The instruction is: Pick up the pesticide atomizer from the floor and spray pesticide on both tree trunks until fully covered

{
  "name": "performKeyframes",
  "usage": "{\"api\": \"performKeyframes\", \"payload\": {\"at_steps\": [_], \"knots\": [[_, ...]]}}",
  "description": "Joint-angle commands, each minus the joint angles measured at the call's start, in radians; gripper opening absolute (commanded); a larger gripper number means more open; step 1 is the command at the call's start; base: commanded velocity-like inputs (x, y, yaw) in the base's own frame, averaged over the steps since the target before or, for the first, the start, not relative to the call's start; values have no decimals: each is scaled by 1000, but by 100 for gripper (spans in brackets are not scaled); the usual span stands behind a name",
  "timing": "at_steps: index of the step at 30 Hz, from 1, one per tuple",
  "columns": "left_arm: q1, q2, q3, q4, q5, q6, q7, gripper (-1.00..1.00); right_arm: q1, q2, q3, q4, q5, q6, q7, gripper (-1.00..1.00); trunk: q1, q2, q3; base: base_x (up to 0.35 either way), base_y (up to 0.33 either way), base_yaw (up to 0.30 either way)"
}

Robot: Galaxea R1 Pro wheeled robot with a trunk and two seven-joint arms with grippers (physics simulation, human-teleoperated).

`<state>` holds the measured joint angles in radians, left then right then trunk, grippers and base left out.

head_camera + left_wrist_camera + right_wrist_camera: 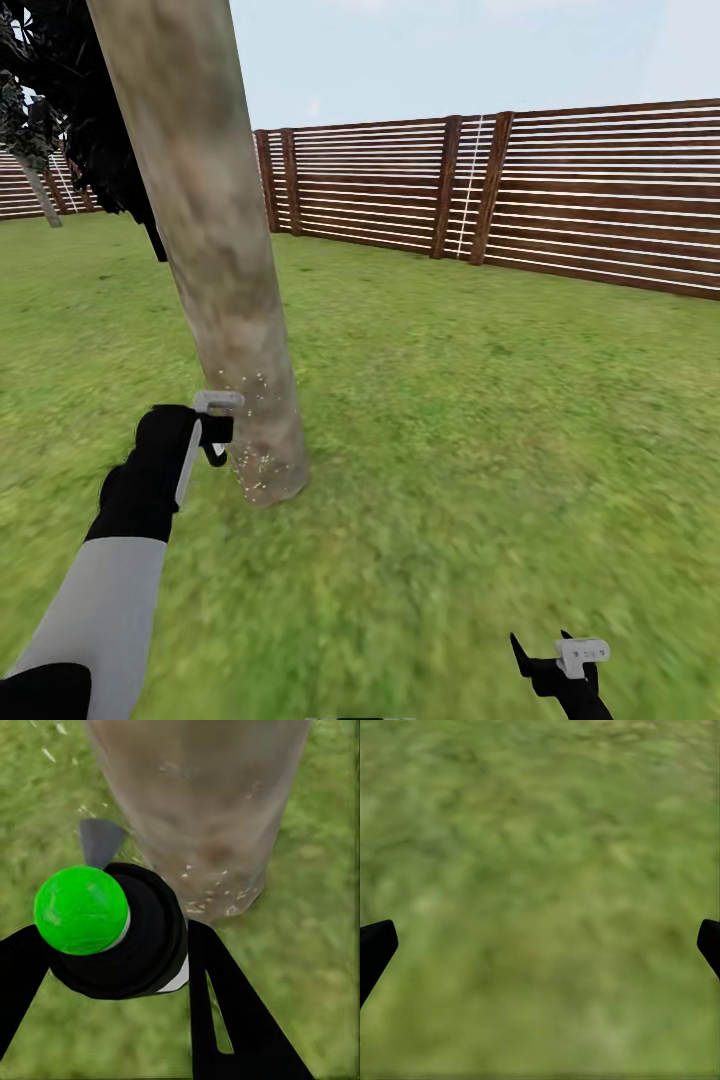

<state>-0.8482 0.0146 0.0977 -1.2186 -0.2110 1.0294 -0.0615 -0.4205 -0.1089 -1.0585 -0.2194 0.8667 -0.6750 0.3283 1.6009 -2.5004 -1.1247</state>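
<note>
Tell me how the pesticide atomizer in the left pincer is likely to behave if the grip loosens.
The pesticide atomizer looks rigid, so it probably won't deform between the left pincer fingers. Its round black body and smooth green cap suggest it may slip or twist in a loose grip. Dropped on the grass near the tree trunk, it would likely roll a little.

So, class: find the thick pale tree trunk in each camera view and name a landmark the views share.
Head view: tree trunk left of centre, beside the left gripper.
Left wrist view: trunk beyond the green-topped atomizer.
Right wrist view: not in it.
Shared landmark: the lawn.
</note>
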Motion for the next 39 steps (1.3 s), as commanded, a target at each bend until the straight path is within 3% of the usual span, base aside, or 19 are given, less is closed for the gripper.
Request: {"api": "performKeyframes", "payload": {"at_steps": [1, 4, 6, 9, 14, 18, 21, 24, 27, 28, 30, 33, 39], "knots": [[1, -6, -1, 0, -4, 0, 0, -100, 0, 0, 0, 0, 0, 0, 0, 100, 0, 0, 0, 0, 0, 0], [5, -57, -7, 1, -9, -1, 0, -100, 0, 0, 0, 0, 0, 0, 0, 100, 0, 0, 0, 0, 0, 0], [8, -69, -28, 1, -11, -2, 0, -100, 0, 0, 0, 0, 0, 0, 0, 100, 0, 0, 0, 0, 0, 0], [17, -69, -41, 11, -11, -4, 2, -100, 0, 0, 0, 0, 0, 0, 0, 100, 0, 0, 0, 0, 0, 0], [126, -64, -38, 30, -12, -18, 12, -100, 0, 0, 0, 15, 0, 0, 0, 100, 0, 0, 0, 0, 0, 0], [170, -65, -38, 88, -12, -33, 14, -100, 0, 0, 0, 14, 0, 0, 0, 100, 0, 0, 0, 0, 0, 0], [173, -67, -37, 189, -12, -122, 15, -100, 0, 0, 0, 15, 0, 0, 1, 100, 0, 0, 0, 0, 0, 0], [173, -69, -36, 268, -10, -166, 16, -100, 0, 0, 0, 15, 0, 0, 2, 100, 0, 0, 0, 0, 0, 0], [173, -70, -18, 295, -10, -201, 23, -100, 0, 0, 0, 15, 0, 0, 2, 100, 0, 0, 0, 0, 0, 0], [173, -85, 12, 338, -8, -229, 86, -100, 0, 0, 0, 15, 0, 0, 2, 100, 0, 0, 0, 0, 0, 0], [173, -104, 21, 386, -7, -253, 163, -100, 0, 0, 0, 15, 0, 0, 2, 100, 0, 0, 0, 0, 0, 0], [180, -107, 31, 392, -6, -261, 194, -100, 0, 0, 0, 15, 0, 0, 2, 100, 0, 0, 0, 24, -11, 0], [187, -108, 42, 381, -4, -263, 197, -100, 0, 0, 0, 15, -1, 0, 2, 100, 0, 0, 0, 154, -210, 3]]}}
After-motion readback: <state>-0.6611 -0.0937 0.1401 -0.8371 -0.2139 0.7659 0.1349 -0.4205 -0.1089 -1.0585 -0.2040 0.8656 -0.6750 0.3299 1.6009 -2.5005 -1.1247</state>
